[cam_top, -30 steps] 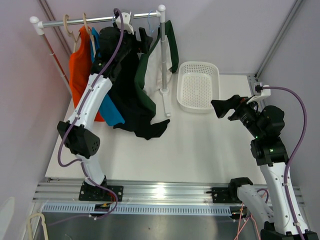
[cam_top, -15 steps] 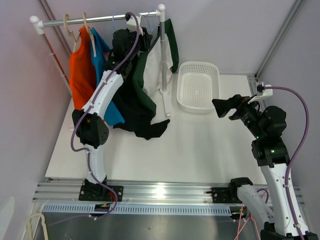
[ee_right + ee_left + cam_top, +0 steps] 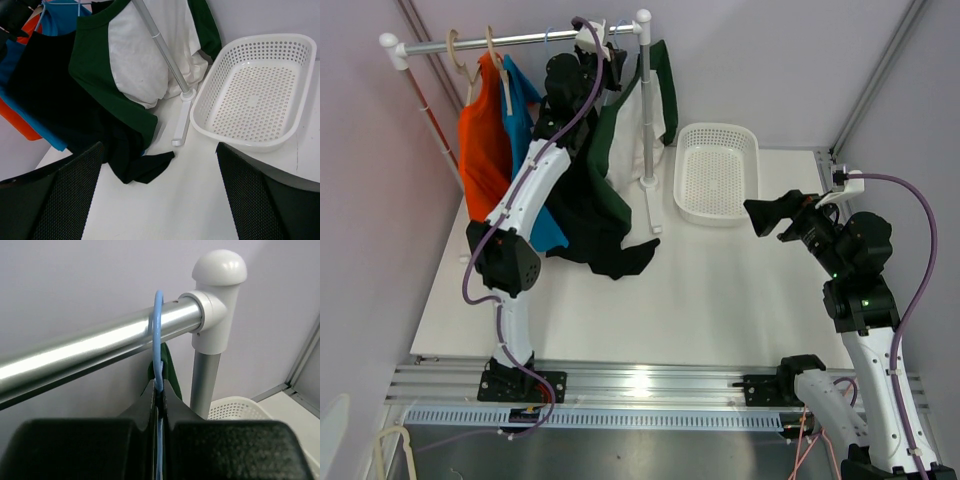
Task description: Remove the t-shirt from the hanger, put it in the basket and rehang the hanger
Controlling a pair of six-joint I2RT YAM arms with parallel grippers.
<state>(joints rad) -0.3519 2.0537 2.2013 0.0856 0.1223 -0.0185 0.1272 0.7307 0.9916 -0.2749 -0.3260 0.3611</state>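
Observation:
A green-and-white t-shirt (image 3: pixel 623 125) hangs near the right end of the rail (image 3: pixel 510 40); it also shows in the right wrist view (image 3: pixel 135 55). A thin blue hanger hook (image 3: pixel 158 335) loops over the rail (image 3: pixel 90 350), with green cloth (image 3: pixel 171 371) just behind it. My left gripper (image 3: pixel 161 390) (image 3: pixel 603 58) is shut on the hook's stem right below the rail, up at the rack. My right gripper (image 3: pixel 767 217) hovers open over the table's right side, well away from the clothes, with nothing between its fingers (image 3: pixel 50 200).
On the same rail hang a black shirt (image 3: pixel 582 205), a blue one (image 3: pixel 523 105) and an orange one (image 3: pixel 480 140). The rack's right post (image 3: pixel 645 110) stands beside a white perforated basket (image 3: pixel 717 172). The black shirt's hem lies on the table (image 3: pixel 145 167).
My left arm reached up and right to the rail's right end, and its jaws closed from wide open onto the blue hanger hook. The right arm stayed still.

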